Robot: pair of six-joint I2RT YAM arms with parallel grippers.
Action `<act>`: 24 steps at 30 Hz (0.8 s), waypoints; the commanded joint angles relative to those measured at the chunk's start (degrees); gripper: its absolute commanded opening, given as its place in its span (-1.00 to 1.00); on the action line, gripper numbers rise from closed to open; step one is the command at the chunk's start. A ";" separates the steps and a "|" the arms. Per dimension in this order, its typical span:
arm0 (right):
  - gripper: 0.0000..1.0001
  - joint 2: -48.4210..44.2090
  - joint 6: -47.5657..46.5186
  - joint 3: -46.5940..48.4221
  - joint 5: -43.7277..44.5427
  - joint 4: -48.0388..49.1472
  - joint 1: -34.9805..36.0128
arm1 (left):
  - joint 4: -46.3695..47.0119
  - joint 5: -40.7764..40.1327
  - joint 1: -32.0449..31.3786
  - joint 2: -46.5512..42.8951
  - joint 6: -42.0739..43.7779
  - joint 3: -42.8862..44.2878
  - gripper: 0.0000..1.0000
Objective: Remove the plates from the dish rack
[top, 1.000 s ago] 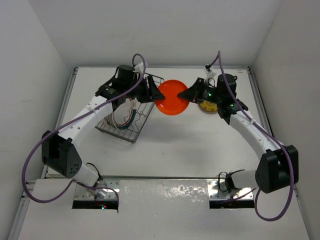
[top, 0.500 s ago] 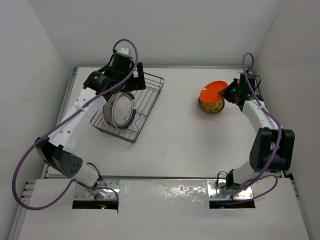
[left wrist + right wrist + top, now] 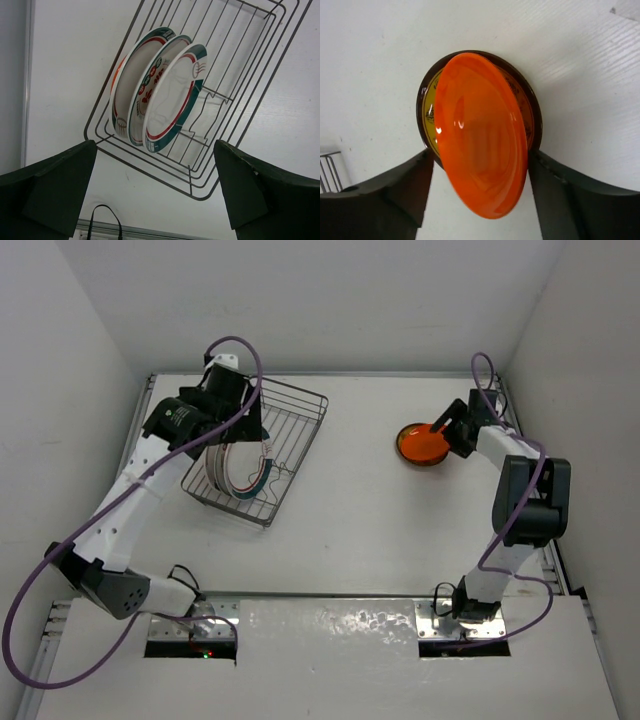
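**Operator:** Where are my right fingers?

**Spotter:** Your right fingers (image 3: 395,195) are apart, one on each side of the orange plate (image 3: 480,135). Its edges reach almost to both of them. I cannot tell whether they press it or merely flank it. The plate lies on the patterned plate (image 3: 429,117) at the far right of the worktop (image 3: 380,60). In the wrist view its edge overhangs the lower rim on the fingers' side.

**Operator:** So how do I finish the set-down cleanly?

**Spotter:** As I read it, you are at the release. Make sure the orange plate sits flat in the one beneath, then spread the fingers fully. Draw straight back along your approach line and rise only once you are past the rim. If you lift too soon, a finger may catch the overhang and tip or drag the stack.

**Operator:** And the left side?

**Spotter:** Your left fingers (image 3: 55,190) are spread wide and hold nothing. They hover above the dish rack (image 3: 300,420) at the far left. Three plates stand on edge in it, close together. The teal-and-red-rimmed plate (image 3: 175,95) is on the right in your wrist view, and the plate with red motifs (image 3: 150,87) is next to it.

**Operator:** Which one do I take?

**Spotter:** I'd take the rimmed one, since it has free space beside it. Turn the wrist so one finger slips between it and its neighbour. Pinch the top rim, then lift straight up along the prongs.
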 commanded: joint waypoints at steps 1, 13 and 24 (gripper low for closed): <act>0.52 -0.07 -1.44 2.50 0.07 -0.20 0.15 | -0.54 -1.63 0.13 -1.77 1.44 -1.26 1.00; 0.98 0.64 -7.42 10.68 10.61 -31.68 4.19 | 0.77 -1.99 0.13 2.36 3.20 -4.87 1.00; 0.98 -17.47 -10.41 -3.02 9.65 -28.26 15.26 | 6.48 -2.16 2.67 11.23 5.57 -5.40 0.34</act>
